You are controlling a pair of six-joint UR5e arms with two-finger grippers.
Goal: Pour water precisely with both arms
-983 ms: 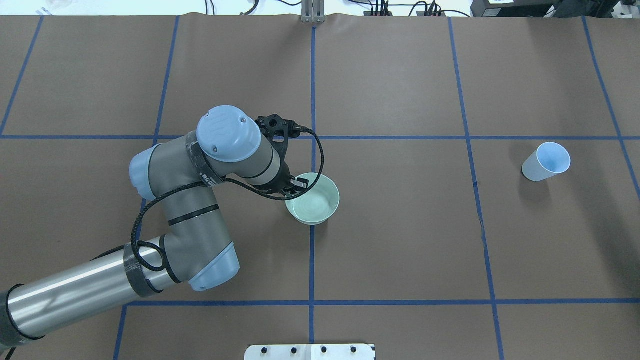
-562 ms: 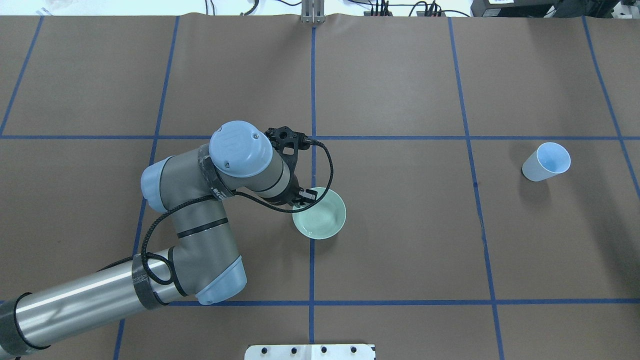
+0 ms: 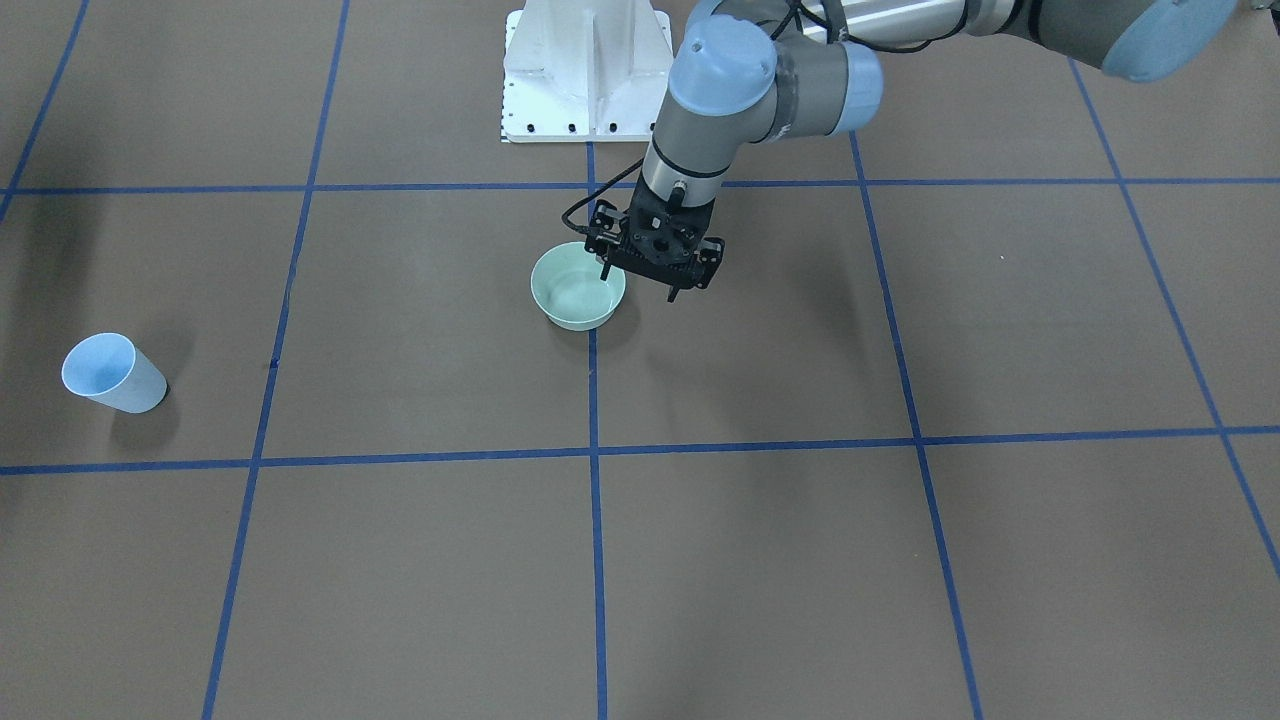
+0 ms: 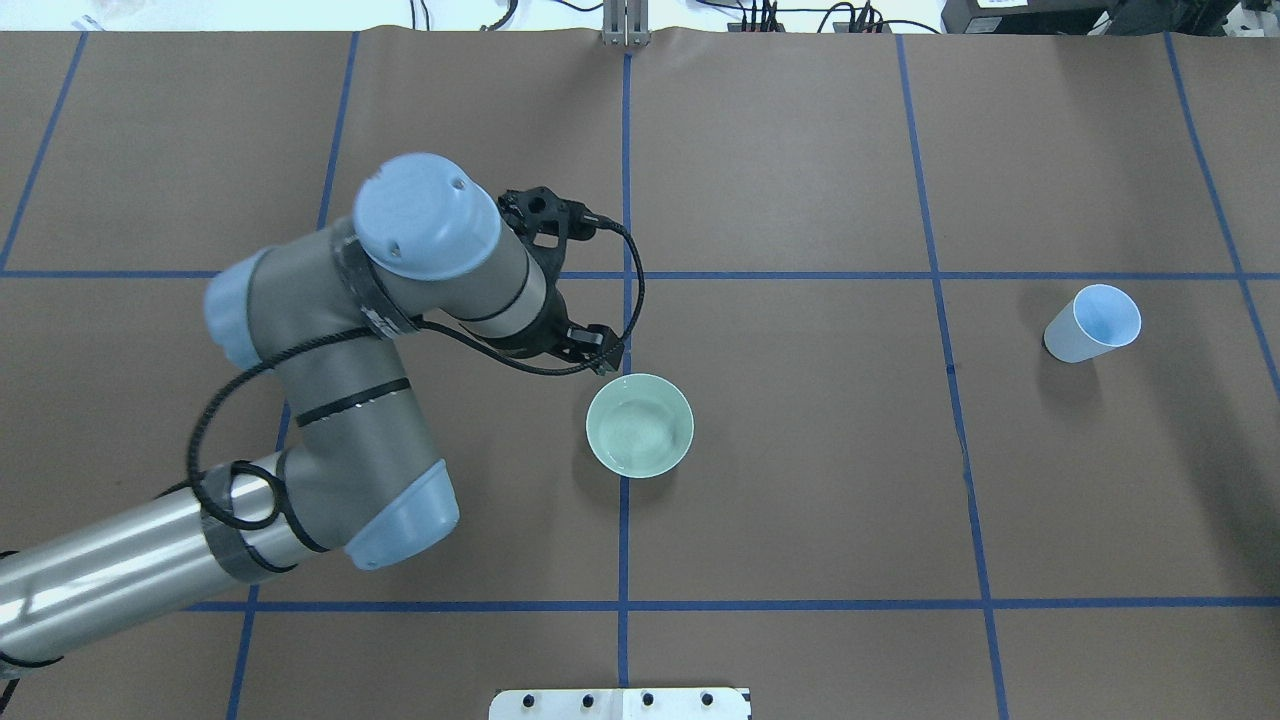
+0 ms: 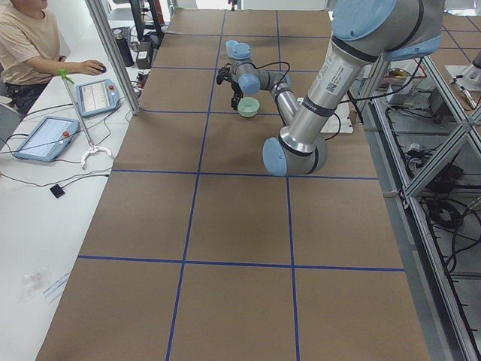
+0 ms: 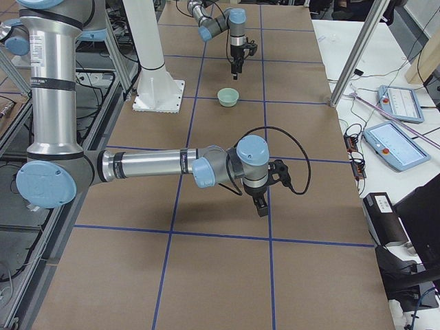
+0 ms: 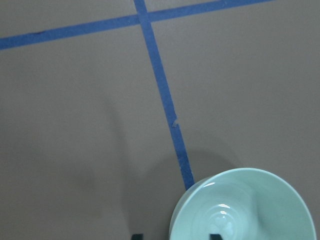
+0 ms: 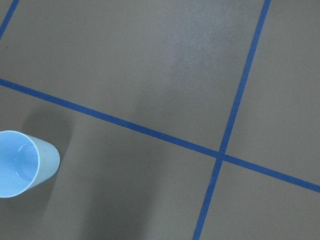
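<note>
1. Water [image 7: 223, 215] is seen only as faint rings and whitish glints in the bottom of one pale green bowl [image 4: 640, 425]; the amount cannot be judged.
2. One bowl is counted, set upright near the middle of the brown table [image 4: 800, 500], on a blue tape line [image 4: 623, 540] that runs near to far.
3. One light blue cup [image 4: 1092, 323] is counted, stood mouth up well apart to the right of the bowl; whether anything is in it cannot be told.
4. Two arms are counted: the left arm [image 4: 330, 400] is extended from the near left, and the right arm [image 6: 144, 165] is shown only in the two side views.
5. The left gripper [image 3: 638, 283] is pointed downward just beside the bowl's far-left rim, its two fingers [image 3: 603, 270] spread with nothing between them.
6. The right gripper [image 6: 260, 206] is pointed down over the table; whether its jaws are spread or pressed together cannot be told.
7. One white pedestal [image 3: 585, 70] is seen at the robot's edge, and one person [image 5: 30, 37] is seated at a side desk on which two screens [image 5: 46, 137] are laid.
</note>
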